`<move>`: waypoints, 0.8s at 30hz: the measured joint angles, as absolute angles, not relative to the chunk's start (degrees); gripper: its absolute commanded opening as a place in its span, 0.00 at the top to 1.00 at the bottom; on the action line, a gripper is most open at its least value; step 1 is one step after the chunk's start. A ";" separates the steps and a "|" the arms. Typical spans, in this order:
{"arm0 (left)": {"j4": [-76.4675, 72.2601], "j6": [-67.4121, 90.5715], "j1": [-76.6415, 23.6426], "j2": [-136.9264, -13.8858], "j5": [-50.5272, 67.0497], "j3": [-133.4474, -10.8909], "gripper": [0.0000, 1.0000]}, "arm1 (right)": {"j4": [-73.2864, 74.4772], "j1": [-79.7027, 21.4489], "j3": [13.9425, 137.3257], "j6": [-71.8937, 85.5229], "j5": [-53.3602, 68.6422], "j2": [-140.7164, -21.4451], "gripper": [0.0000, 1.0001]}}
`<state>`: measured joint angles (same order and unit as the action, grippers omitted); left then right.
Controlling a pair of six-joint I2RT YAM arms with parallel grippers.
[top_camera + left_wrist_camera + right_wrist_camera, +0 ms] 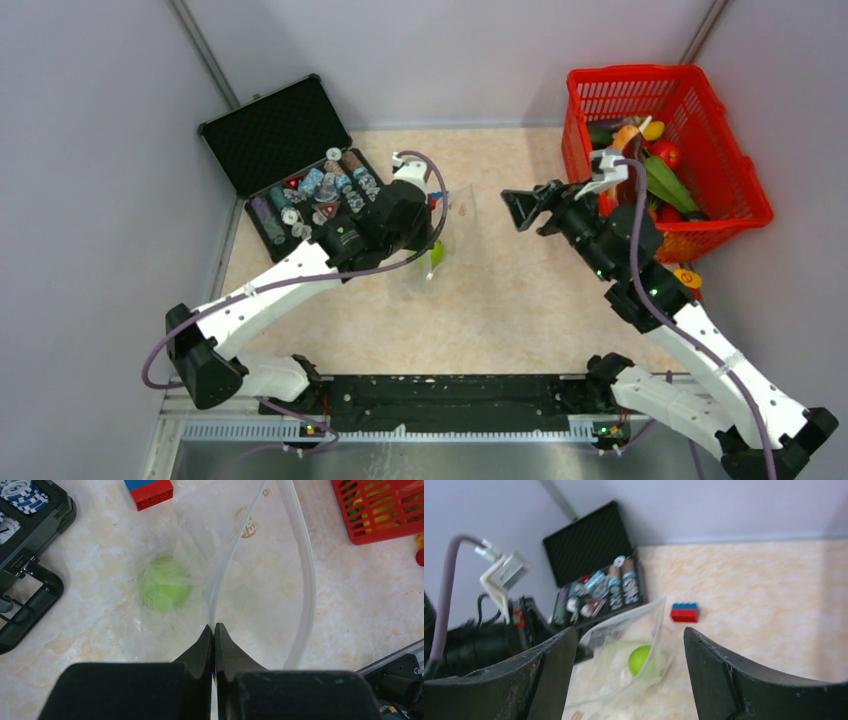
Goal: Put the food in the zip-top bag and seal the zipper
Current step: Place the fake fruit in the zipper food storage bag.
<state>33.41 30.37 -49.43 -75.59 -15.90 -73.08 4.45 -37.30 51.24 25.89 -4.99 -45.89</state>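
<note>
From where I stand, the left gripper [214, 630] is pressed together, pinching the rim of the zip-top bag [260, 580] and holding its mouth agape near the middle of the table [520, 300]. A green round fruit [164, 584] sits inside (blurred through the crinkly plastic). At the bag's three o'clock the right gripper [522, 208] hangs spread wide, holding nothing. Other food [660, 170] lies in the red basket [740, 190] at two o'clock.
</note>
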 measured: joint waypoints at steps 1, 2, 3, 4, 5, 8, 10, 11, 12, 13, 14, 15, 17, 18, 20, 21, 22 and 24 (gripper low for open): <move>33.41 30.35 -49.41 -75.59 -15.88 -72.95 1.00 | 5.50 -37.28 52.60 25.02 -7.40 -45.45 0.24; 33.41 30.35 -49.41 -75.59 -15.77 -72.88 1.00 | 7.14 -37.26 53.93 24.03 -10.22 -45.41 0.24; 33.41 30.35 -49.43 -75.59 -15.64 -72.84 1.00 | 9.39 -36.84 55.77 22.90 -13.37 -45.60 0.24; 33.39 30.33 -49.43 -75.59 -15.44 -72.84 1.00 | 11.60 -36.07 57.78 21.76 -16.16 -46.11 0.24; 33.39 30.33 -49.43 -75.59 -15.27 -72.84 1.00 | 13.58 -34.61 59.83 20.78 -18.04 -46.89 0.25; 33.39 30.30 -49.43 -75.59 -14.61 -72.82 1.00 | 18.72 -26.26 66.15 18.70 -21.47 -50.24 0.29; 33.36 30.30 -49.41 -75.59 -14.33 -72.79 1.00 | 21.15 -19.79 68.77 18.06 -20.86 -52.38 0.30; 33.36 30.28 -49.41 -75.59 -14.17 -72.77 1.00 | 22.35 -15.77 69.87 17.98 -19.62 -53.49 0.31; 33.39 30.28 -49.43 -75.59 -14.09 -72.73 1.00 | 23.62 -11.73 70.70 17.98 -18.35 -54.61 0.32; 33.39 30.28 -49.43 -75.59 -13.89 -72.71 1.00 | 24.82 -7.94 71.22 18.00 -16.82 -55.70 0.32; 33.39 30.26 -49.43 -75.59 -13.74 -72.69 1.00 | 25.82 -5.28 71.48 17.98 -15.49 -56.60 0.32; 33.36 30.26 -49.41 -75.59 -13.56 -72.64 1.00 | 27.16 -2.24 71.79 17.93 -13.52 -57.67 0.32; 33.36 30.26 -49.41 -75.59 -13.28 -72.58 1.00 | 29.61 2.87 72.55 17.98 -8.67 -60.20 0.32; 33.39 30.24 -49.41 -75.59 -13.15 -72.51 1.00 | 30.46 5.10 72.88 18.00 -6.50 -61.49 0.32; 33.39 30.09 -49.43 -75.59 -12.88 -72.49 1.00 | 32.36 9.58 73.38 17.96 -1.80 -64.23 0.31; 33.39 30.09 -49.41 -75.59 -12.86 -72.49 1.00 | 33.71 11.46 73.78 17.96 -0.05 -65.73 0.30; 33.39 30.06 -49.41 -75.59 -12.84 -72.49 1.00 | 34.85 12.99 74.11 17.96 1.34 -67.24 0.30; 33.36 30.09 -49.41 -75.59 -12.84 -72.40 1.00 | 36.38 15.14 74.46 17.69 3.86 -69.71 0.29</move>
<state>33.36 30.09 -49.41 -75.59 -12.84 -72.40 36.38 15.14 74.46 17.69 3.86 -69.71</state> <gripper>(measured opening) 0.002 0.698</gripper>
